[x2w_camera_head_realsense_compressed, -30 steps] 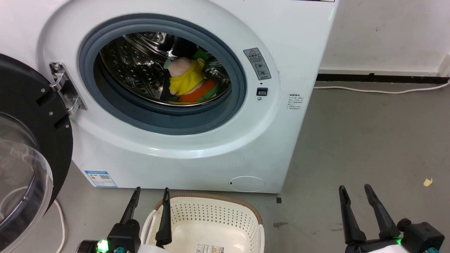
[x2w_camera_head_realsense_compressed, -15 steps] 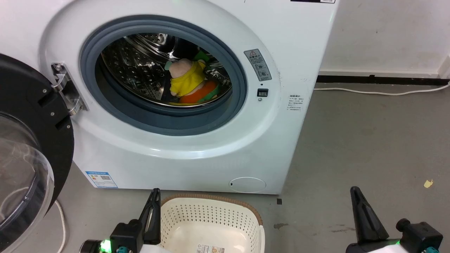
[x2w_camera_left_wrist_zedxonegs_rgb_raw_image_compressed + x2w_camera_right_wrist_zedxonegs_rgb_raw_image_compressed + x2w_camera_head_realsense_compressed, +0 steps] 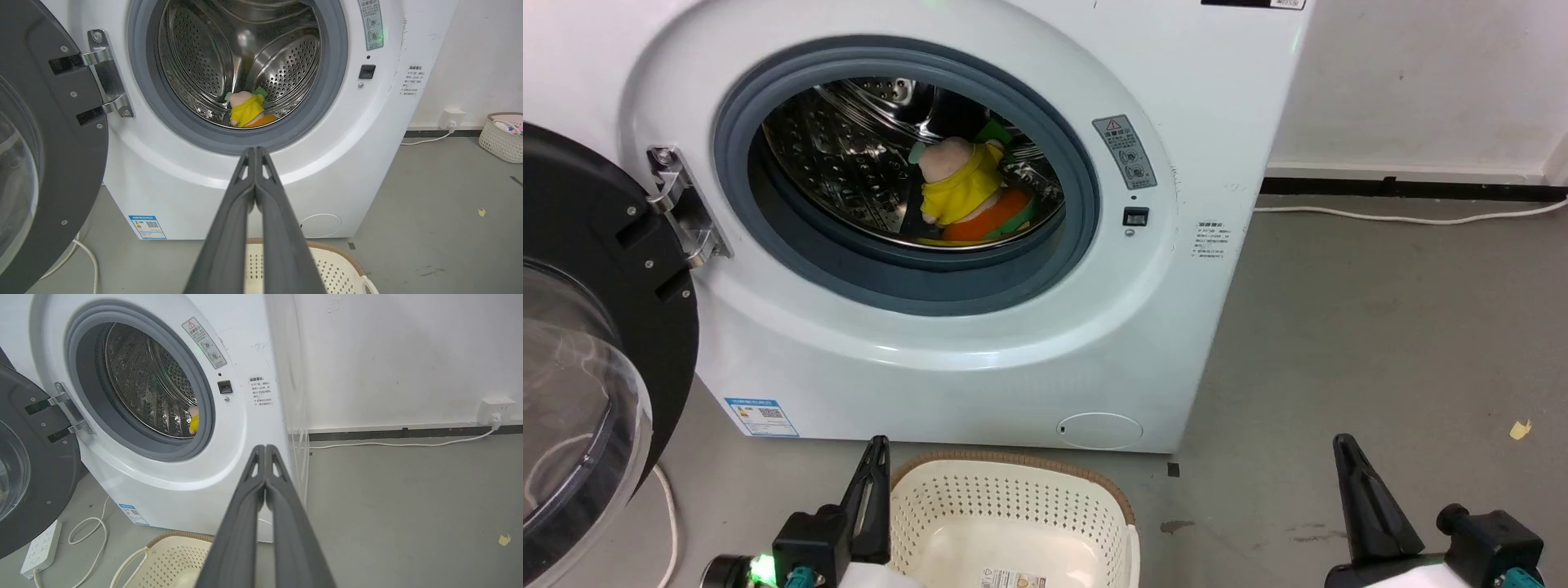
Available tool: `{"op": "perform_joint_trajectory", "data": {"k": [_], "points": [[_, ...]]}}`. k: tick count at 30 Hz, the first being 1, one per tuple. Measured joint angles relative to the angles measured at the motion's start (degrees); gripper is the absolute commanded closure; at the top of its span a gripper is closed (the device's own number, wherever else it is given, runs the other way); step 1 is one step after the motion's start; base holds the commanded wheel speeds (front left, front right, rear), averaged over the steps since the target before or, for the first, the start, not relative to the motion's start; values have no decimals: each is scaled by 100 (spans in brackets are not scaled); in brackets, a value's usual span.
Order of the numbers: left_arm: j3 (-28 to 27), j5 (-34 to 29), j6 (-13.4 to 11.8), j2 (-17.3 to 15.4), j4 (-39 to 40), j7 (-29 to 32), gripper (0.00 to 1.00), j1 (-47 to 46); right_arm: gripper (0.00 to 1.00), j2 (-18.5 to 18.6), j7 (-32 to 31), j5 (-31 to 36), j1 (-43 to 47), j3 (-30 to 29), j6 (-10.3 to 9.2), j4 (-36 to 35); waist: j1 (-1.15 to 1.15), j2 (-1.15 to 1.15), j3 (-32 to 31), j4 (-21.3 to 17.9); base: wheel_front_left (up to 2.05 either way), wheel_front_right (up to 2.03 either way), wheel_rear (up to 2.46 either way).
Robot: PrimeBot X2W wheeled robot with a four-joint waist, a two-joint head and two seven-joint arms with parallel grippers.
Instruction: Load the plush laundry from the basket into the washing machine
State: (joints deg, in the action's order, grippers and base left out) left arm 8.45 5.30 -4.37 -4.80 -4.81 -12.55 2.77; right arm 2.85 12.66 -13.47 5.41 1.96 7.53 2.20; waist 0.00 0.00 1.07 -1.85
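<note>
Perforated steel is cradling the plush laundry [image 3: 964, 192] inside the washing machine [image 3: 980, 359] in the head view; the cream holed basket [image 3: 1013, 498] is sitting on the floor below.

Left wrist view: left gripper [image 3: 255, 149], jaws pressing together; second pale basket [image 3: 500, 139] by the wall.

Right wrist view: right gripper [image 3: 265, 446], jaws likewise; power strip [image 3: 41, 547] lying on the floor.

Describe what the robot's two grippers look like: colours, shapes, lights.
The left gripper and right gripper match: two long, dark grey fingers, pierced near their pointed tips, on a black blocky base with a green light and teal fitting, then a white forearm.
</note>
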Motion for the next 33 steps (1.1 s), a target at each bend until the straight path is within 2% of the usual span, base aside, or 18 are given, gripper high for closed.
{"op": "perform_joint_trajectory", "data": {"k": [33], "points": [[-242, -168, 121, 45, 136, 394, 100, -44, 100, 0, -397, 414, -120, -57, 0, -53, 0, 0, -33, 58, 0, 0, 0]]}}
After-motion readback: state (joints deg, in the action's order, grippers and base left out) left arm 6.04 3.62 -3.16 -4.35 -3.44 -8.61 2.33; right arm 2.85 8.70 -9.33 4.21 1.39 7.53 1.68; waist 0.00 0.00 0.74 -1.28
